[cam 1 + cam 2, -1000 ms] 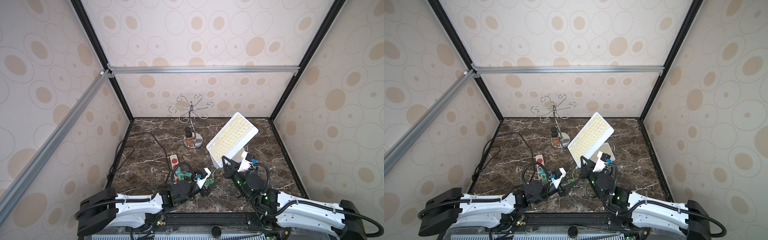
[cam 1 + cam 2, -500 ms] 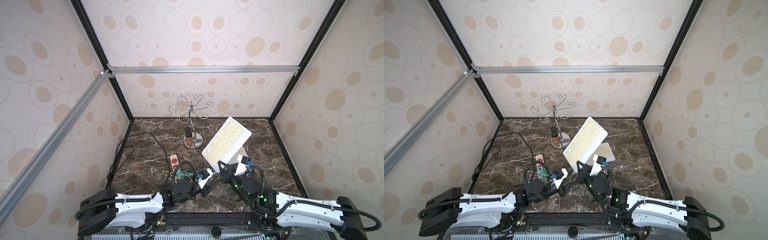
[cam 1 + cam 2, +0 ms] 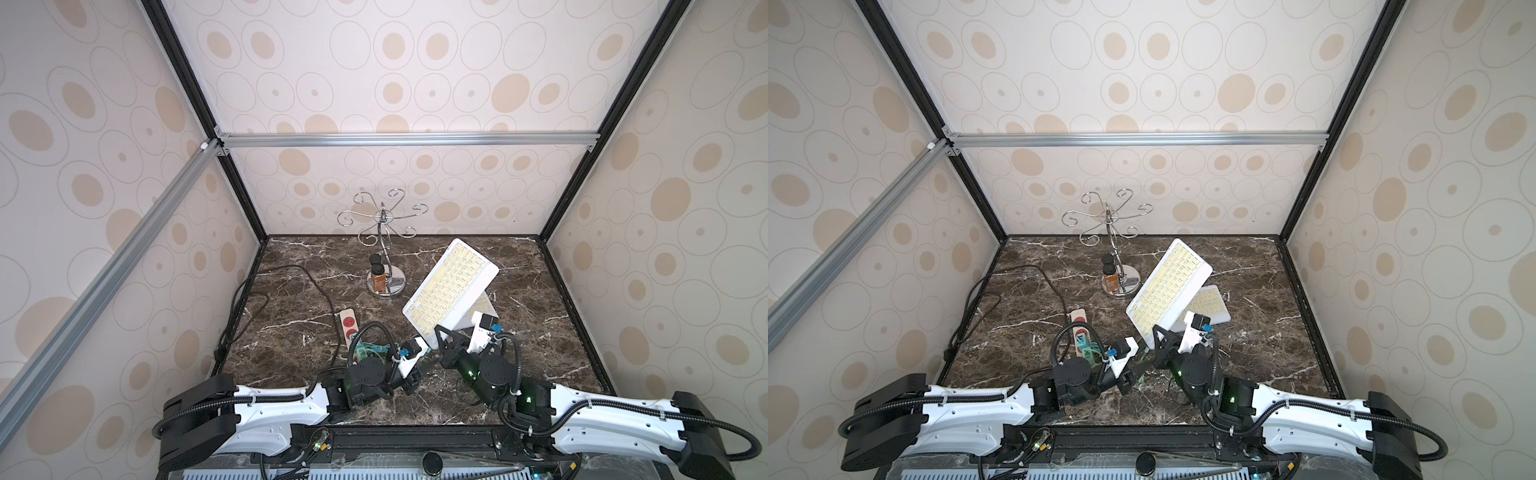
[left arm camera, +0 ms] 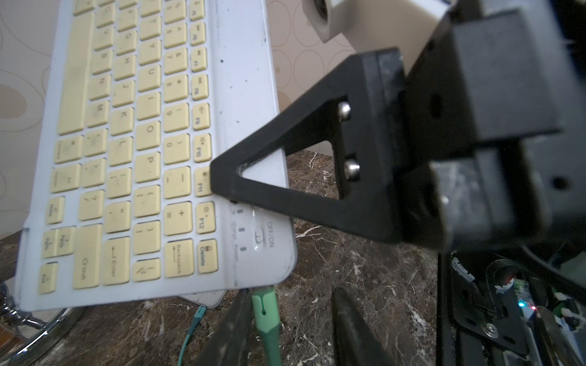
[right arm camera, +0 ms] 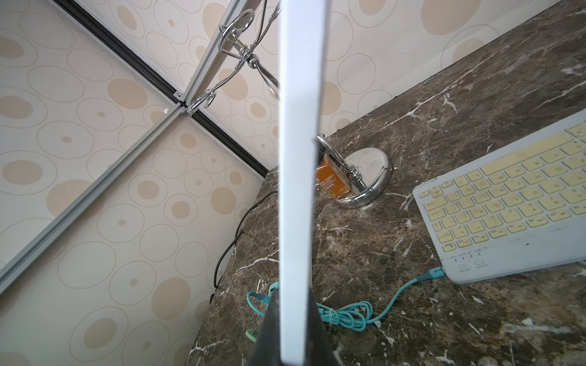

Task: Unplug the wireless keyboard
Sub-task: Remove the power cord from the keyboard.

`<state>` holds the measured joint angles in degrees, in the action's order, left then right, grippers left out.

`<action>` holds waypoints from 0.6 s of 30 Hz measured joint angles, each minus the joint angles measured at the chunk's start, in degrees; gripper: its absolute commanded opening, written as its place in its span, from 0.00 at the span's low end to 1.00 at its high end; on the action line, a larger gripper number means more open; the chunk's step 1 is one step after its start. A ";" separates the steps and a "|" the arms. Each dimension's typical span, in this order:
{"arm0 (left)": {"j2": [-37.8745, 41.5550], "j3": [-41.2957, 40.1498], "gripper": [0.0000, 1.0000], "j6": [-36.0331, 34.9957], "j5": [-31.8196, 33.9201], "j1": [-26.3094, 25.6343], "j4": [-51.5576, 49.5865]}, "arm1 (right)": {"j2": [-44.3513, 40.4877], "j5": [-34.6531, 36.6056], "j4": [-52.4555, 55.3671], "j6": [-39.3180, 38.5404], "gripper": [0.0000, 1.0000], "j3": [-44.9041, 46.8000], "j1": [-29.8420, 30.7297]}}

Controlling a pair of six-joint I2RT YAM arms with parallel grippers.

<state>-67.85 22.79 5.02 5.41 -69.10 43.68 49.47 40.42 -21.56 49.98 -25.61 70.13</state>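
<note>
Right pincer (image 3: 439, 337): clamped tight on the near corner of the wireless keyboard (image 3: 451, 286), holding it clear of the marble table (image 3: 291, 299) at a steep tilt.
Left pincer (image 4: 290, 312): half-spread, straddling the green plug (image 4: 265, 305). One finger (image 4: 231, 332) lies against the plug and the other stands off it, with a gap showing.
Green plug: seated in the keyboard's short edge, at the end with the on/off switch. Its lead drops out of sight between the fingers.
Step in hand, as I read it: get a proper grip on the plug, then draw it out.
How to do it well: close on the plug's moulded body, not the thin lead. Centre it so both fingers meet it together. Pull straight along the plug's own line, away from the edge, with no twist or sideways lever.
Right pincer's part: be the counter-hold. If that corner slips, the board will swing with the pull.
Watch out: a second keyboard (image 5: 507, 202) lies flat on the table with a teal cable (image 5: 342, 313) in it. Keep clear of that one.
Progress: nothing unplugged yet.
</note>
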 measured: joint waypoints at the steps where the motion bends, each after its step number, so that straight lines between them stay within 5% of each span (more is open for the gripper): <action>1: -0.07 0.04 0.43 0.02 0.07 0.00 -0.09 | 0.02 -0.02 0.00 0.09 0.00 0.00 0.00; 12: -1.90 1.38 0.35 0.44 0.31 0.52 -1.79 | 0.02 -1.99 0.02 0.63 0.00 0.00 0.00; 18: -2.05 1.68 0.18 1.18 0.35 0.87 -2.32 | 0.02 -2.27 0.15 0.76 0.00 0.00 0.00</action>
<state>-69.91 24.47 6.20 5.76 -68.23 41.36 49.50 38.15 -21.41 50.74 -25.61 70.13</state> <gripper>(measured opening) 0.216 0.083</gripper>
